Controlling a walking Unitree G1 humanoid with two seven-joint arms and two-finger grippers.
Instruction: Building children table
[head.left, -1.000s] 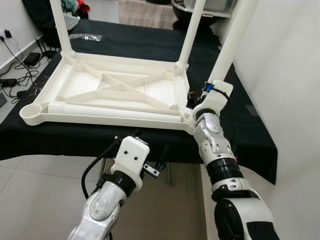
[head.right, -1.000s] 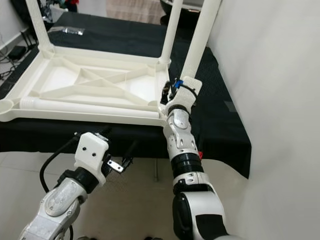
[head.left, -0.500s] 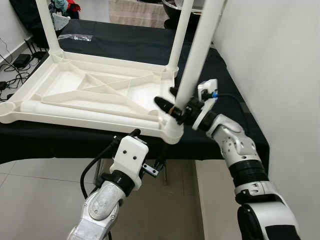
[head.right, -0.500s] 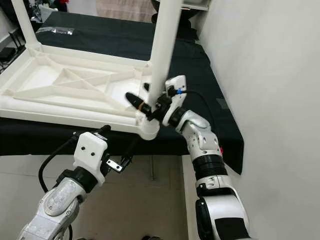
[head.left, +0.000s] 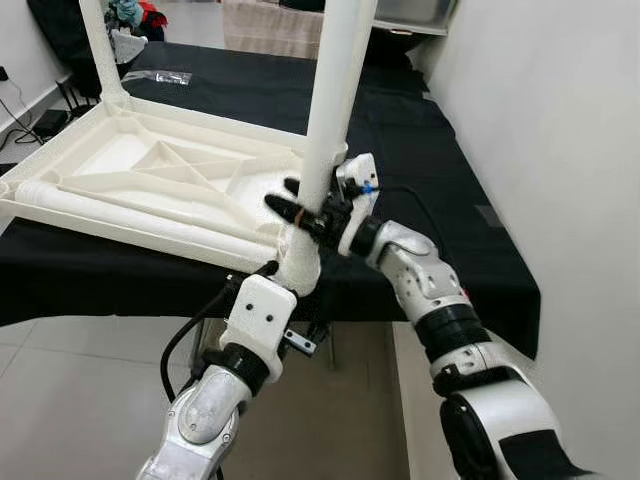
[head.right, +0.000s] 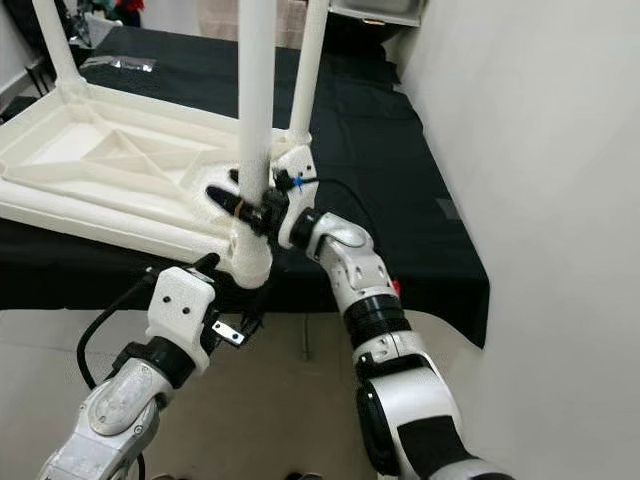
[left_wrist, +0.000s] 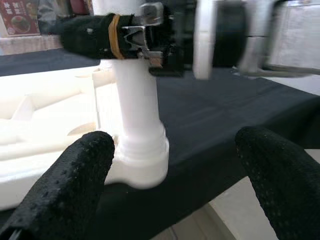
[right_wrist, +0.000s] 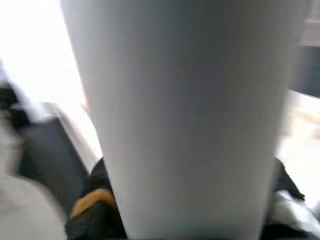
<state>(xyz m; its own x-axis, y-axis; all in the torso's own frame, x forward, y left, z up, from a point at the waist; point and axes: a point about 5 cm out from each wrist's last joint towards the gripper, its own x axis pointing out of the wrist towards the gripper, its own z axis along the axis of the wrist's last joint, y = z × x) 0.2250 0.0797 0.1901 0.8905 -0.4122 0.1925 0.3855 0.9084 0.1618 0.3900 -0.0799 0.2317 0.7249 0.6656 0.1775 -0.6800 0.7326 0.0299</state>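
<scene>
Shifted leftward in frame, right gripper (head.left: 312, 212) clamps the table leg (head.left: 330, 110), apparently seated; left gripper (left_wrist: 175, 170) open, empty.

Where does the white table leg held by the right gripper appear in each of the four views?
Left eye view: table leg, upright, centre.
Right eye view: upright, left of centre.
Left wrist view: standing in the corner socket.
Right wrist view: close up, blurred.
Shared landmark: the right gripper around the leg.
</scene>
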